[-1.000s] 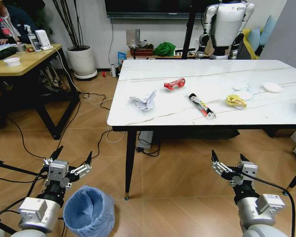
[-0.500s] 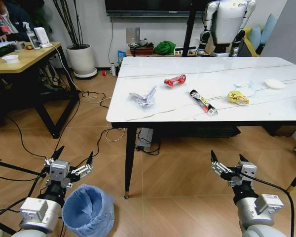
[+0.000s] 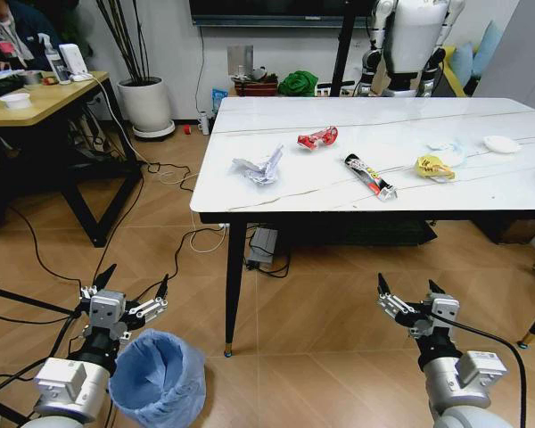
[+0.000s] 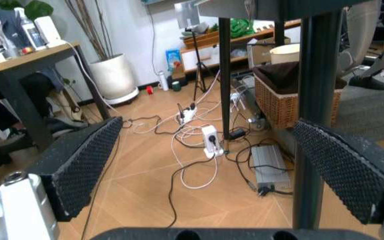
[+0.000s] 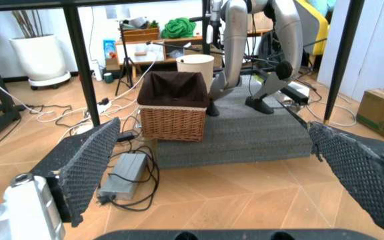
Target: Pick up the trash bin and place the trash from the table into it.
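Observation:
The trash bin (image 3: 159,379), small with a wrinkly light blue liner, stands on the floor at the lower left. My left gripper (image 3: 134,278) hangs open just above and behind its rim, holding nothing. My right gripper (image 3: 407,283) is open too, low before the table's front edge. On the white marble table (image 3: 383,134) lies the trash: a crumpled clear-silver wrapper (image 3: 260,167), a red wrapper (image 3: 317,137), a stick pack (image 3: 368,176), a yellow wrapper (image 3: 434,166), a tissue (image 3: 446,148) and a white lid (image 3: 501,144). Both wrist views show wide-spread fingers (image 4: 78,167) (image 5: 85,170).
A black table leg (image 3: 234,290) stands between the bin and my right gripper. Cables (image 3: 174,178) trail over the floor on the left, near a wooden desk (image 3: 36,100) and a plant pot (image 3: 149,107). A wicker basket (image 5: 174,105) sits under the table. A white humanoid robot (image 3: 415,36) stands behind.
The whole picture has shifted slightly, so the camera moved: the table sits a little higher and the bin a little further left. Both grippers stay open and low.

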{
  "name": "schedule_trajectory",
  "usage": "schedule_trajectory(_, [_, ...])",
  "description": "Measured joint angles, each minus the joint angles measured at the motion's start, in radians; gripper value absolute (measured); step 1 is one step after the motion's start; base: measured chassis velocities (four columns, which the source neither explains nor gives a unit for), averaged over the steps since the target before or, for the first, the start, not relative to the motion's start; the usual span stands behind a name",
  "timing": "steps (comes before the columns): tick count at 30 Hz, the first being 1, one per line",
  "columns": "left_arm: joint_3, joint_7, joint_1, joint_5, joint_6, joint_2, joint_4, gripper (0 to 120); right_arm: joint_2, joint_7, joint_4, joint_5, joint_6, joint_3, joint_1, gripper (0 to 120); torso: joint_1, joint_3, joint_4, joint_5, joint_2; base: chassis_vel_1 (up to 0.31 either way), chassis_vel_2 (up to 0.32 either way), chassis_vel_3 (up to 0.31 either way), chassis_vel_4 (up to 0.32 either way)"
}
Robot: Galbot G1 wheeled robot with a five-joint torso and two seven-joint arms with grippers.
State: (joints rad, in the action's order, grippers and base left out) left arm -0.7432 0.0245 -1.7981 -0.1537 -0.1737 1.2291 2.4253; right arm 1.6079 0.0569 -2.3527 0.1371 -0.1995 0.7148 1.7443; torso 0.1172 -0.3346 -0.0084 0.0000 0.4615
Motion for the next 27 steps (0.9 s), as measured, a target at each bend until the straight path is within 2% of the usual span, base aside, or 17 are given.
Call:
schedule_trajectory(19, [0.000,-0.002,0.008,0.009,0.008,0.001,-0.011,100,0.000,0.000,0.004,0.000,0.006,0.001,-0.003,100,-0.023,0.043,0.0000,0.0000,-0.066,0.000,0.000,0.000,0.000])
schedule_trajectory(27, [-0.003,-0.002,0.012,0.012,0.014,0.005,-0.014,100,0.000,-0.003,0.001,0.005,0.002,-0.002,-0.004,100,-0.040,0.070,0.0000,0.0000,-0.110,0.000,0.000,0.000,0.000])
